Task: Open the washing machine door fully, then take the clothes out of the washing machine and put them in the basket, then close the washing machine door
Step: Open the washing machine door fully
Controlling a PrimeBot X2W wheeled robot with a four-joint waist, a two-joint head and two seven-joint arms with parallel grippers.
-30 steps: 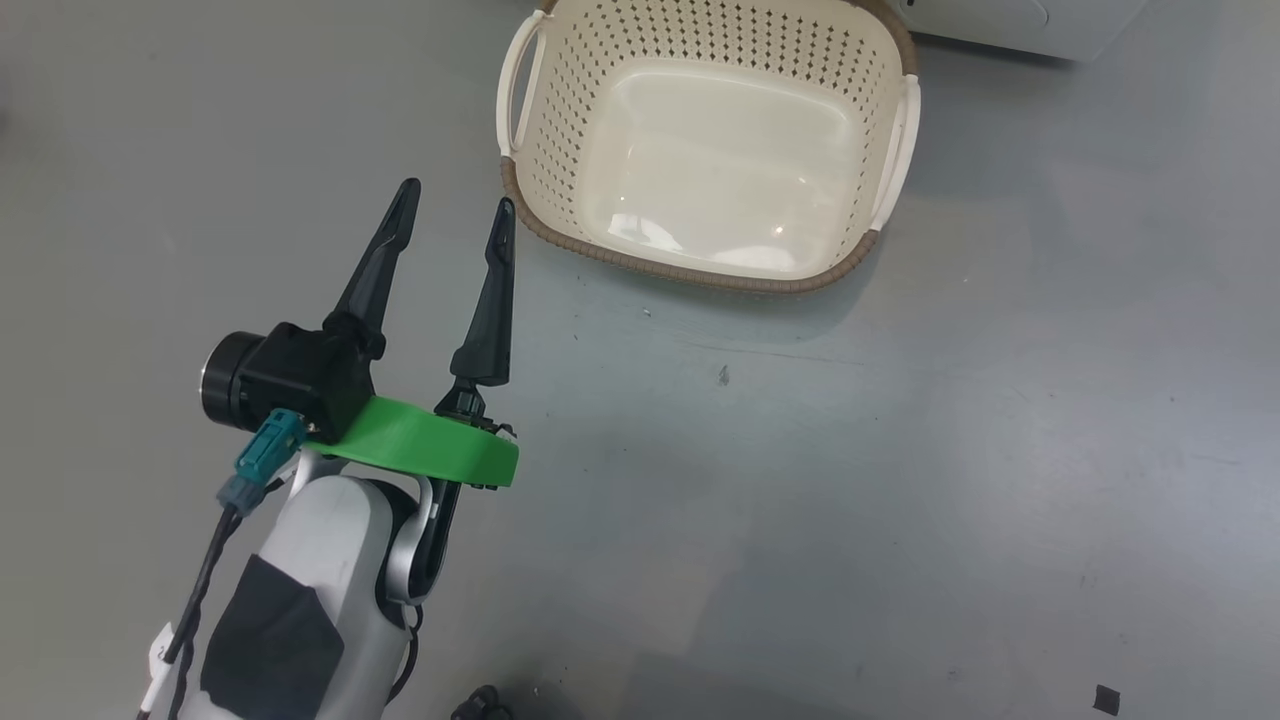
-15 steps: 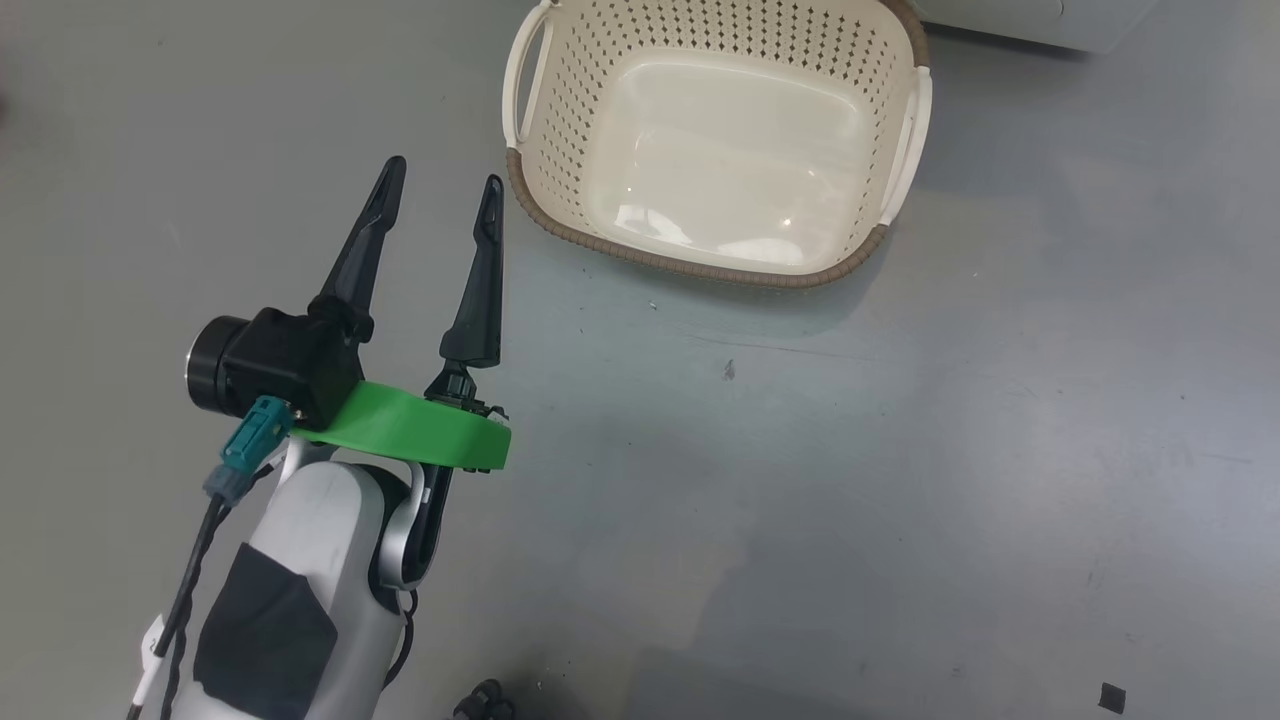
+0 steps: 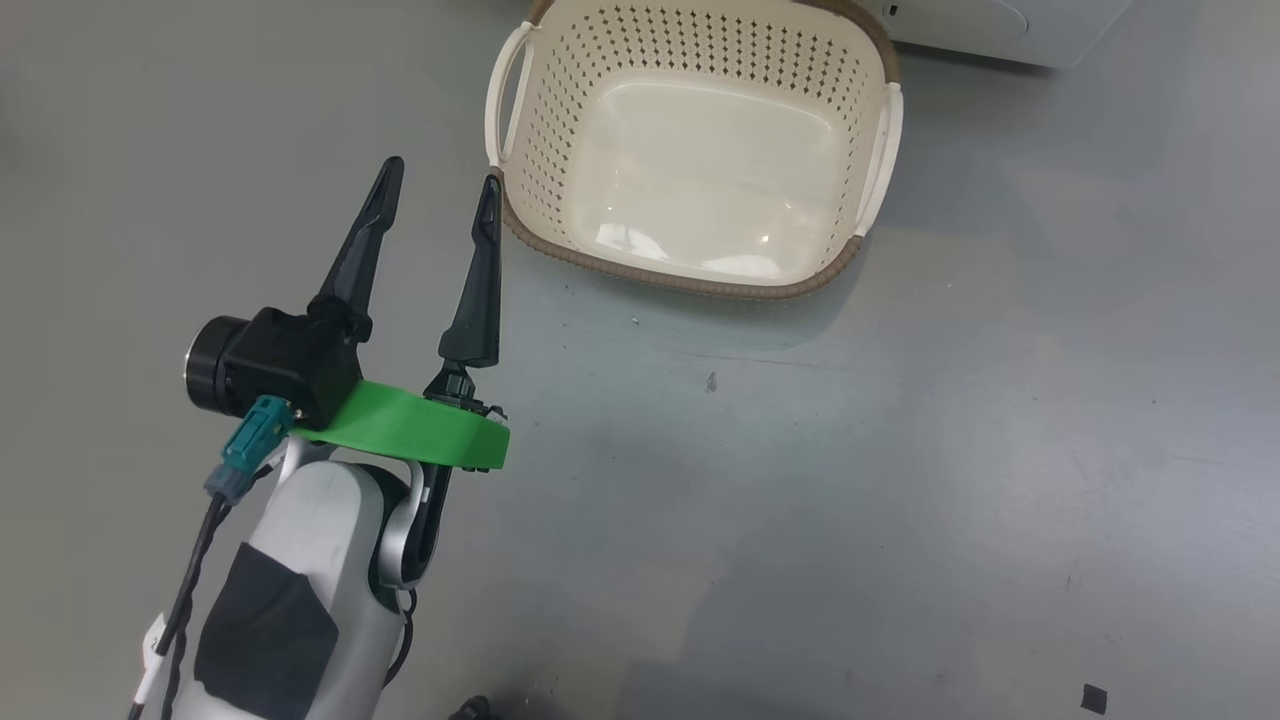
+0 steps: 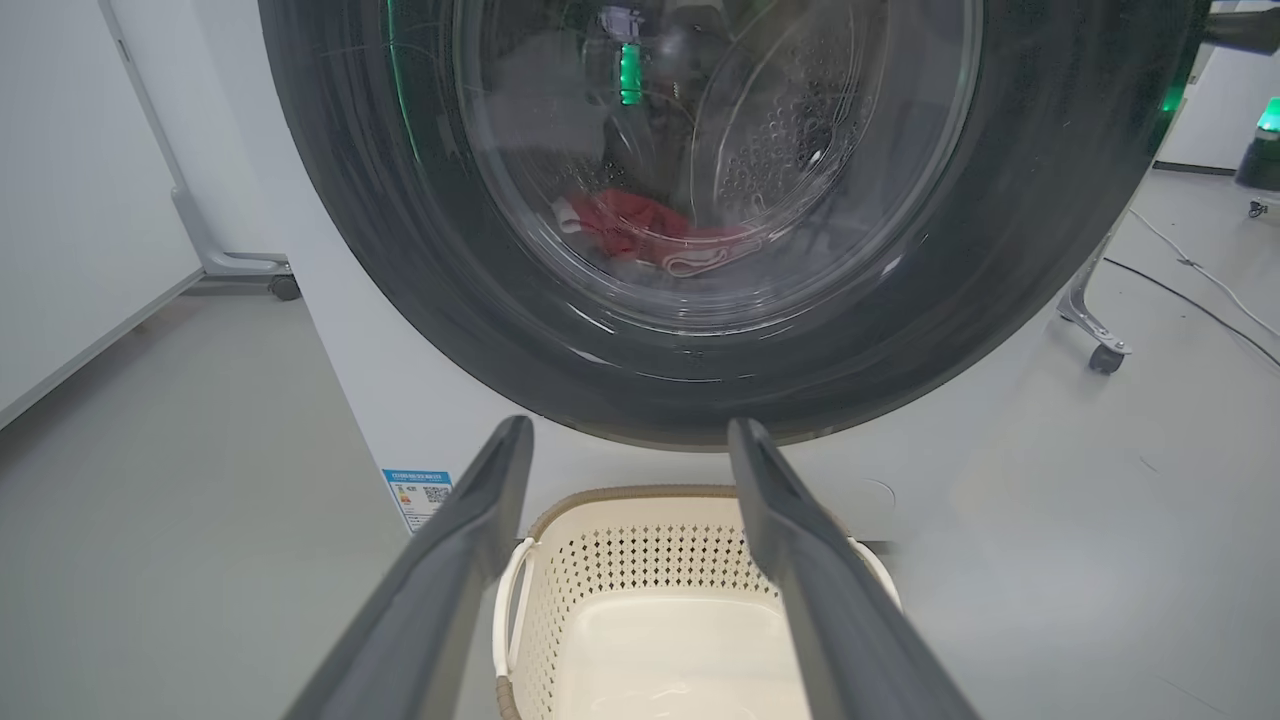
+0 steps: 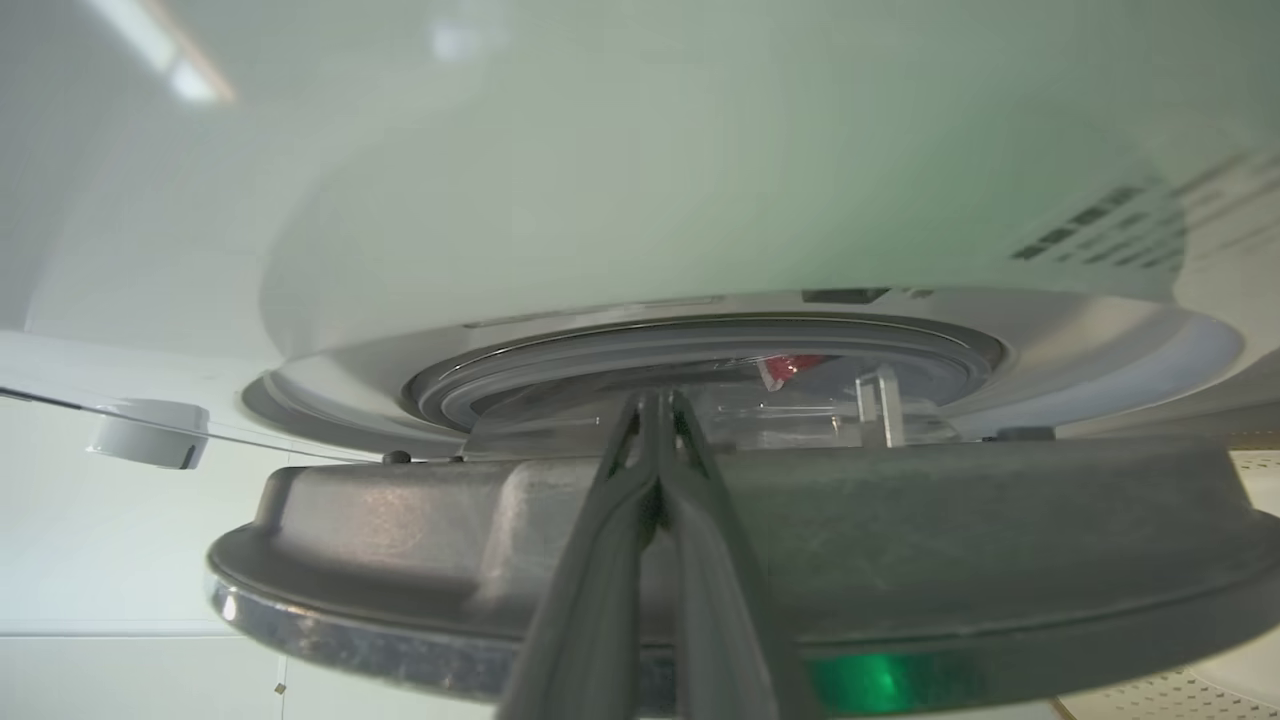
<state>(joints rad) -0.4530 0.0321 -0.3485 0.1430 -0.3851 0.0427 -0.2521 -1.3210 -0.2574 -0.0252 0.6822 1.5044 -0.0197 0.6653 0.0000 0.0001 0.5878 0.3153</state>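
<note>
Our left tool (image 3: pixel 441 175) gapes empty at nine o'clock of the basket (image 3: pixel 690 285), right tool (image 5: pixel 655 400) closed on nothing by the door (image 5: pixel 900 530); we judge clothes (image 4: pixel 630 220) soft, light: pinch a fold.

The washing machine door (image 4: pixel 1000 250), glossy black around a bulging clear window, seems to stand slightly ajar from the white washing machine (image 4: pixel 370 400). Red clothes (image 4: pixel 640 225) with white trim lie low in the drum behind the glass. The cream perforated basket (image 3: pixel 680 283), brown-rimmed with 2 side handles, sits upright on the floor just before the machine.
</note>
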